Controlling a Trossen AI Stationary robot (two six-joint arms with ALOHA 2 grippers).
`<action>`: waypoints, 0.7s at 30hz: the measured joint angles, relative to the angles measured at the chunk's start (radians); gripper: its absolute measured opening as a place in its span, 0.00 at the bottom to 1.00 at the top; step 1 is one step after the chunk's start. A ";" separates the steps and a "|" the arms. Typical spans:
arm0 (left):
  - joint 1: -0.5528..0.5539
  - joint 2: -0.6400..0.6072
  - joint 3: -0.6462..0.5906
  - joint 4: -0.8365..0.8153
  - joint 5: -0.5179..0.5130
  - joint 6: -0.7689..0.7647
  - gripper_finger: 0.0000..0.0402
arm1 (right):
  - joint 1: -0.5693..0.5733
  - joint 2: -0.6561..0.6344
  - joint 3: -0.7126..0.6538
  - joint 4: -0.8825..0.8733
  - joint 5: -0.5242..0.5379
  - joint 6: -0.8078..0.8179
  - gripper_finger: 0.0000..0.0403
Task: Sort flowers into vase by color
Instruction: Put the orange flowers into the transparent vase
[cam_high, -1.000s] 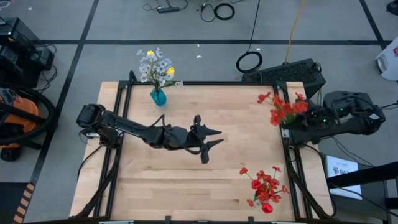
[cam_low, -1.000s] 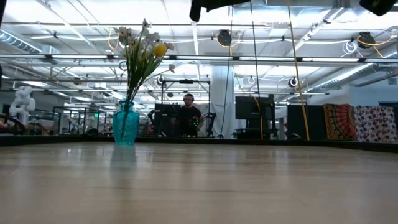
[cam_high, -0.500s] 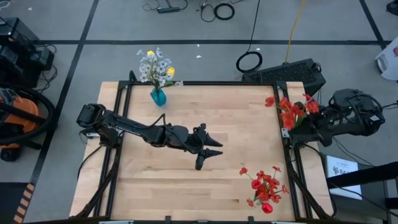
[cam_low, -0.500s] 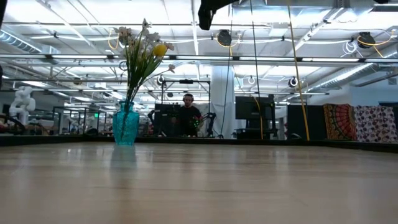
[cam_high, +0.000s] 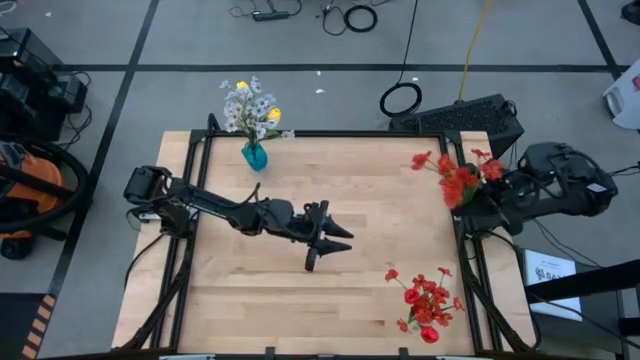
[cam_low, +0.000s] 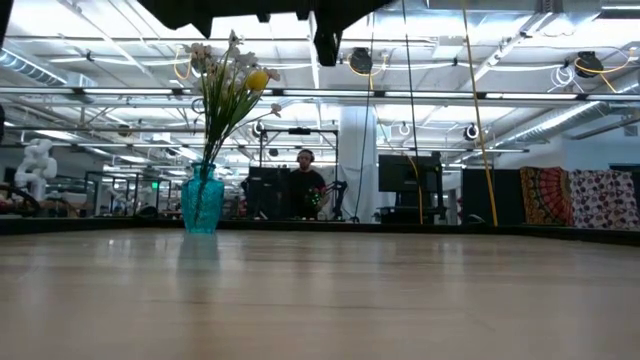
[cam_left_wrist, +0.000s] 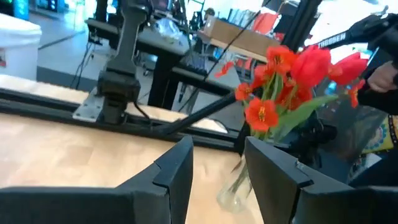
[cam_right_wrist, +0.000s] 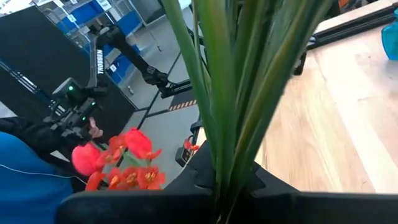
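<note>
Since a second ago: left gripper (cam_high: 330, 243) swung lower and slightly left near frame centre; red bunch (cam_high: 457, 176) at the right edge tipped back toward upper left after a brief shift right.

Right gripper (cam_right_wrist: 217, 186) clamped on a sheaf of green stems (cam_right_wrist: 242, 93), red blooms (cam_right_wrist: 121, 165) fanned out over the table's right rail in the high view. Left gripper's jaws parted and empty, held above bare wood in mid-frame, pointed right toward that bunch; in the left wrist view, red tulips (cam_left_wrist: 311, 65) seen ahead between the two dark fingers (cam_left_wrist: 168, 171), with what looks like a clear glass vessel (cam_left_wrist: 235, 190) beneath them.

Further out: teal vase (cam_high: 255, 155) at upper left of the table, already filled with white sprigs and yellow tulips (cam_high: 250, 107); standing upright at left in the low view (cam_low: 202, 200). Second cluster of red flowers (cam_high: 424, 300) standing in a clear glass vase at lower right of the table.

Judged step: carrying or handing over the red bunch. Best done slowly, stems kept vertical, grip low on the sheaf to stop blooms flopping; wide clearance from the rail; open left jaws lined up squarely with the stems before closing.
</note>
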 joint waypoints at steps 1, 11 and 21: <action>0.001 0.000 -0.003 -0.002 0.008 -0.001 0.37 | 0.004 0.016 0.000 0.014 0.002 0.000 0.00; 0.004 0.000 -0.004 -0.009 0.089 0.000 0.37 | 0.164 0.219 0.000 0.257 0.226 -0.071 0.00; 0.004 0.000 -0.004 -0.013 0.203 0.000 0.37 | 0.445 0.422 0.000 0.552 0.469 -0.096 0.00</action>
